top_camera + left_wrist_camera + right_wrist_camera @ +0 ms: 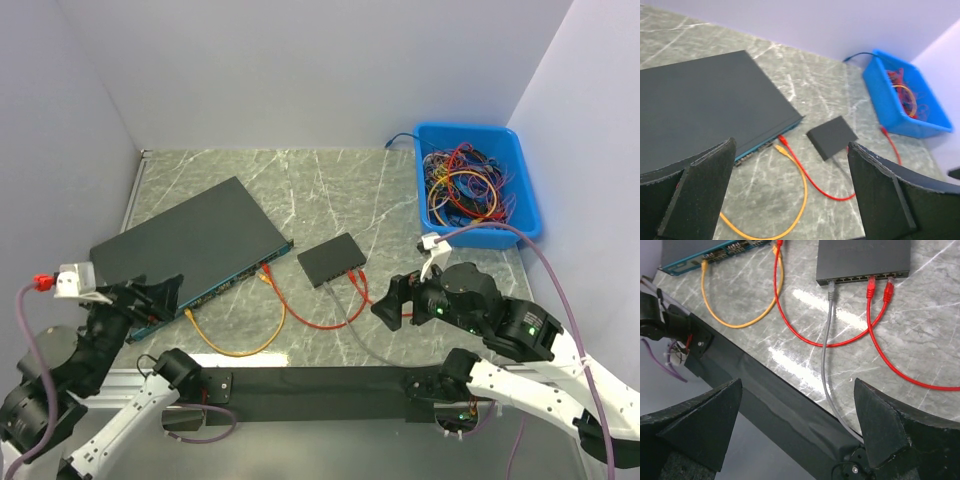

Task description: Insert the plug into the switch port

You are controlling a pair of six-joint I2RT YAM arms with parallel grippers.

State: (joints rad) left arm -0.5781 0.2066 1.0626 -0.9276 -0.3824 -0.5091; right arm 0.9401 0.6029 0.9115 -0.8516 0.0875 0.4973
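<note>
As left gripper (pixel 160 300) hovers, right gripper (pixel 388 302) gapes

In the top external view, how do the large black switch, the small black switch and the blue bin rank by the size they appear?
1. large black switch: clearly the largest.
2. blue bin: smaller in area; it lies farther back, so it may look a little smaller than it is.
3. small black switch: clearly the smallest.

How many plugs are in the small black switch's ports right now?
3, along the small switch front edge in the right wrist view: grey plug leftmost, middle red plug, right red plug. None seems hidden.
</note>
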